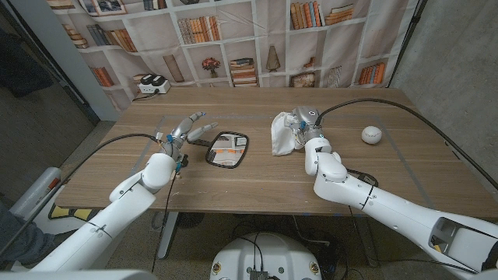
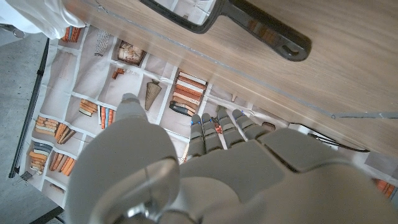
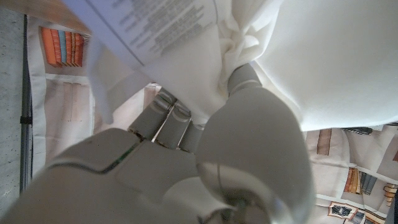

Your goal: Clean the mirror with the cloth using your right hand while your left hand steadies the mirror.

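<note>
One hand mirror (image 1: 227, 149), one white cloth (image 1: 282, 133) gripped by right hand (image 1: 302, 124), one white ball (image 1: 372, 134); left hand (image 1: 189, 127) was empty, fingers apart; right wrist view showed the cloth's printed label (image 3: 155, 31).

We see a wooden table (image 1: 257, 175) standing before a printed backdrop (image 1: 249, 39) of white bookshelves, its cloth creased and filled with pictured books and ornaments. A grey concrete wall (image 1: 451, 54) rises at right, a dark panel (image 1: 39, 85) leans at left, under even indoor light.
</note>
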### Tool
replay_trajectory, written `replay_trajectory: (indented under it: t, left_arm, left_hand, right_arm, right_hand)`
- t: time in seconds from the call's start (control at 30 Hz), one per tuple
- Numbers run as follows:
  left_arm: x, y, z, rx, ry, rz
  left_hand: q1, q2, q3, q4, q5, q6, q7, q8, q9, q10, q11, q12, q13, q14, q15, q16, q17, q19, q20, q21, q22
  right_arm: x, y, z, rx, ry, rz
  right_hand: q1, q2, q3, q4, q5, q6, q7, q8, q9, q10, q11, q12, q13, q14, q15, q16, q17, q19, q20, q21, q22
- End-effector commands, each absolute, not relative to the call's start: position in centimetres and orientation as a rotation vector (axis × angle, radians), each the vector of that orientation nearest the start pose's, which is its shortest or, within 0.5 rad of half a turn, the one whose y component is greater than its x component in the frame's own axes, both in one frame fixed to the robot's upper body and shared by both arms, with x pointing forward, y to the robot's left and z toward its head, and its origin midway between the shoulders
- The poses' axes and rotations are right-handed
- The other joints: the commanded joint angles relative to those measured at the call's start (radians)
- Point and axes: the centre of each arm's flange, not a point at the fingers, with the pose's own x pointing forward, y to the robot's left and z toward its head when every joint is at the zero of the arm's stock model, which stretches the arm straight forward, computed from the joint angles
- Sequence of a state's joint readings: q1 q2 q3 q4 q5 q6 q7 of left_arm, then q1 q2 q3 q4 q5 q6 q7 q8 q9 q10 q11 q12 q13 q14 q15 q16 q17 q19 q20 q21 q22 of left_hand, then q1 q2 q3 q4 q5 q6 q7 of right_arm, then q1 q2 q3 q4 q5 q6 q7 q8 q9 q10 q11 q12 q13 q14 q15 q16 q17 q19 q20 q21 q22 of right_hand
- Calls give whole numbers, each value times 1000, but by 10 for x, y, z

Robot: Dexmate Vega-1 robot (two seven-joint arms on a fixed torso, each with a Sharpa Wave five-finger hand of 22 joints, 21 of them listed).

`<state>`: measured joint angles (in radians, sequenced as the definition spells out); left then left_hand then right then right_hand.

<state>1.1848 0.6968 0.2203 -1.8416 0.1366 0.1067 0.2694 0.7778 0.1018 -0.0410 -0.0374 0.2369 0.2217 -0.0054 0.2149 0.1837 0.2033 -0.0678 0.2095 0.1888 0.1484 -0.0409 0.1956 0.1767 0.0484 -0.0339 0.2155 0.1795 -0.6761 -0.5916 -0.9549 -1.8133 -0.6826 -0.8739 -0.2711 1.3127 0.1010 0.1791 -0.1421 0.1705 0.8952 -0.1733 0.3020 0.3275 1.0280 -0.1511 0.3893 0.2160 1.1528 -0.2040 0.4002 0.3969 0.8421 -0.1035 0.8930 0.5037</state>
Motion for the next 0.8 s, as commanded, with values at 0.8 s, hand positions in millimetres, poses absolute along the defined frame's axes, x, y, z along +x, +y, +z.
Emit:
replay_trajectory:
  t: [0.8]
  left_arm:
    - [537, 313, -84, 1173, -464, 366]
  left_hand:
    - [-204, -36, -112, 113, 38, 154, -28, 24, 4, 119, -44, 18, 2, 84, -55, 11, 9, 40, -31, 0, 5]
  right_arm:
    - [589, -120, -5, -1409, -500, -413]
  right_hand:
    - [25, 47, 4, 7, 9, 8, 5, -10, 4, 33, -30, -1, 1, 24, -34, -10, 4, -16, -116, 14, 1]
